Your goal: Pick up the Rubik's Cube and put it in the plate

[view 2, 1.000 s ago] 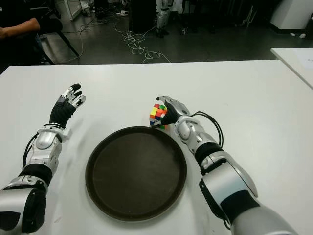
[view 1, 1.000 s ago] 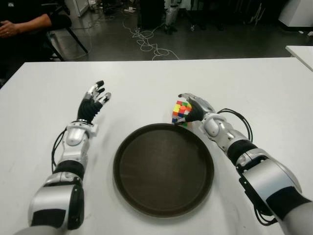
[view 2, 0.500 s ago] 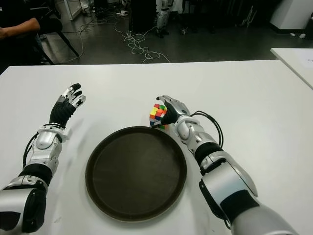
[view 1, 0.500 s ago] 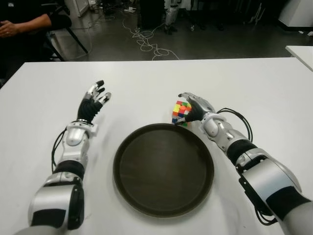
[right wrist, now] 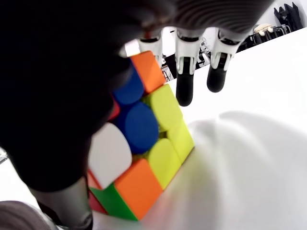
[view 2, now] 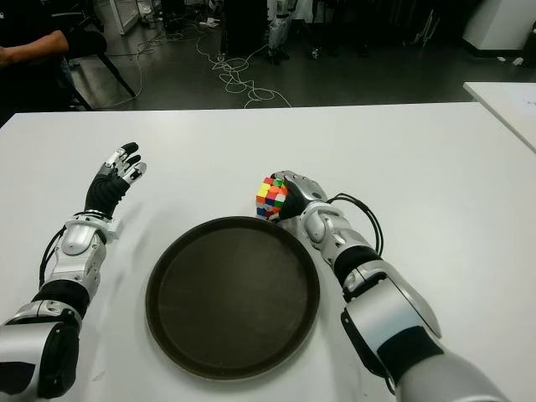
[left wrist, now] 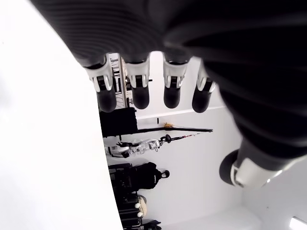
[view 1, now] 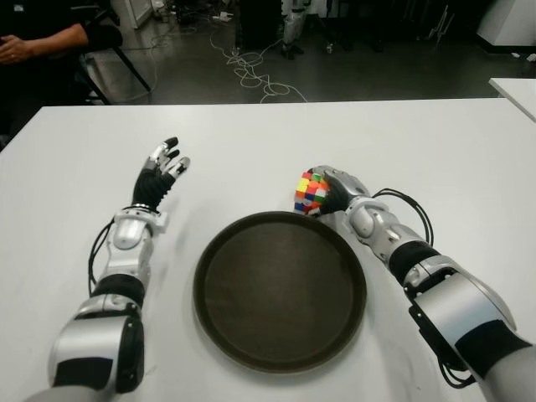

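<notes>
The cube (view 1: pixel 311 193) is a patchwork of yellow, orange, blue, red, green and white squares, bright against the plain white counter (view 1: pixel 251 142). The plate (view 1: pixel 280 289) is a uniform dark brown. Each robot hand, left (view 1: pixel 159 174) and right (view 1: pixel 339 188), is black with silver-grey segments, on silver and black arms.

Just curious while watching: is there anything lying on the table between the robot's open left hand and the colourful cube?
Nothing: in the left eye view, only bare white table separates the left robot hand from the Rubik's Cube.
</notes>
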